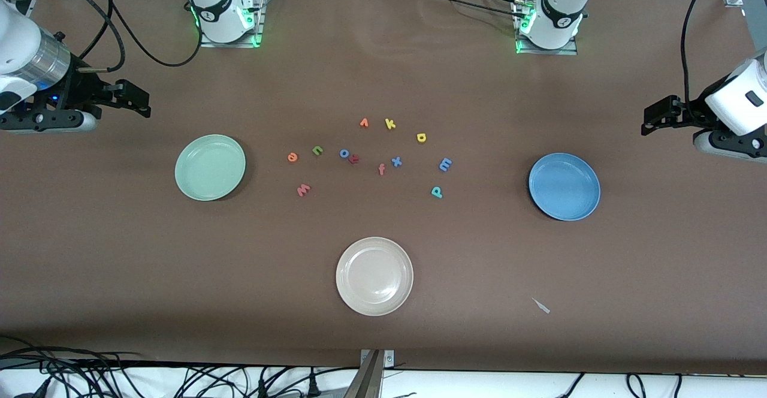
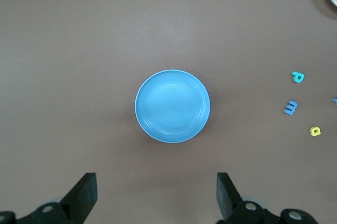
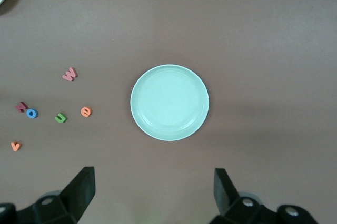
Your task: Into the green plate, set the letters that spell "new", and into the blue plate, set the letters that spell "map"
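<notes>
Brown table (image 1: 120, 254) holds 3 plates, 12 letters; both hands (left (image 1: 650, 119), right (image 1: 141, 101)) released.

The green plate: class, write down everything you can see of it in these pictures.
The green plate is round, pale mint green, with a shallow raised rim and a smooth, slightly glossy surface that looks like plastic. It lies flat and upright on the brown table toward the right arm's end, and nothing is in it. No letter touches it; the closest are the orange e and the pinkish-red w, both lying apart from its rim. The right wrist view shows it whole from above, with the right gripper's fingers spread and clear of it.
</notes>
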You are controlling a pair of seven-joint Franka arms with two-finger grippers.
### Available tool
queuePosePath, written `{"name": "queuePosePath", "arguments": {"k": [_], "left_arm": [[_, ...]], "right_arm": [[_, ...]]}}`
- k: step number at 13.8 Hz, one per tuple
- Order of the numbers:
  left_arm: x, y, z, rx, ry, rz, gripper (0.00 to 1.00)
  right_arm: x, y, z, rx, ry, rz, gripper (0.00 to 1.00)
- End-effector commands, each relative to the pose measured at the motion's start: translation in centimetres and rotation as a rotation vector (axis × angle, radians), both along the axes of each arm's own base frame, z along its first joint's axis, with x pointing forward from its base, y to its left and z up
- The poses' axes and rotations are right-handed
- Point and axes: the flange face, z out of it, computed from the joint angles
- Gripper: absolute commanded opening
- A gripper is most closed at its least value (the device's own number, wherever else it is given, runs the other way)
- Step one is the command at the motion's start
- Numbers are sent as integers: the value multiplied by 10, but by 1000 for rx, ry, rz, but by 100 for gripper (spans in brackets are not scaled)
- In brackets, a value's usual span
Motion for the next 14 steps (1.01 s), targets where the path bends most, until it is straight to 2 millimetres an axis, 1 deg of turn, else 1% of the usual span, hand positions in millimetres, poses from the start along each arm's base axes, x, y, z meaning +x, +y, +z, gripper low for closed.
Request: {"name": "queuePosePath", "arguments": {"k": [1, 2, 4, 6, 7, 9, 14], "left_arm": [[-2, 0, 4, -5, -8, -16, 100], [-2, -2, 4, -5, -8, -19, 100], [-2, -2, 4, -5, -7, -19, 100], [-2, -1, 3, -5, -7, -19, 100], [-2, -1, 3, -5, -7, -19, 100], [-2, -1, 3, -5, -7, -19, 100], [-1, -2, 1, -5, 0, -19, 100]], "right_arm": [[-10, 1, 1, 8, -8, -5, 100], [-9, 2, -3, 8, -8, -3, 100], [-7, 5, -5, 9, -22, 1, 100], [-5, 14, -9, 10, -26, 13, 100], [-2, 19, -13, 10, -26, 21, 100], [-1, 27, -15, 10, -28, 31, 100], [-1, 28, -20, 16, -21, 21, 100]]}}
